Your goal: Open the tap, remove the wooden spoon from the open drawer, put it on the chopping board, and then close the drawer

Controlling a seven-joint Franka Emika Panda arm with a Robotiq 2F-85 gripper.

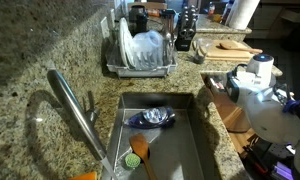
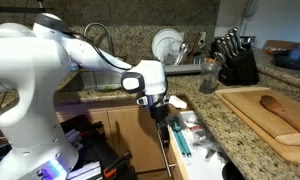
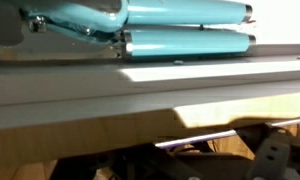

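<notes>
Exterior view from above a sink set in a speckled granite tabletop. The tap (image 1: 75, 112), a long steel spout, slants across the left of the picture, on the far side of the sink (image 1: 195, 140) from the drawer (image 1: 227, 112). Only a strip of the drawer's light wood shows at the right, under the white robot arm (image 1: 258, 80). Beyond the drawer, towards the back wall, lies the chopping board (image 1: 232, 46). Farther from the drawer along that wall stand a knife block (image 1: 187, 42) and a dish rack (image 1: 140, 55) holding plates. The jaws are hidden in this view.

Exterior view from the front of the cabinets. The drawer (image 2: 202, 140) is pulled open below the tabletop edge, with assorted utensils inside, among them a teal-handled one (image 2: 180, 142). The robot arm (image 2: 90, 55) reaches in from the left, and its dark jaws hang just outside the drawer's front panel, pointing down. It cannot be told whether they are open or closed, or whether they hold anything. On the tabletop just beside the drawer lies the chopping board (image 2: 255, 115), and the wooden spoon (image 2: 280, 110) lies flat on it, outside the drawer.

Wrist view, very close. Two teal handles (image 3: 180, 28) lie side by side inside the drawer, just beyond its pale wall (image 3: 150, 85). Dark blurred parts fill the lower edge, and the state of the jaws cannot be told here either.
</notes>
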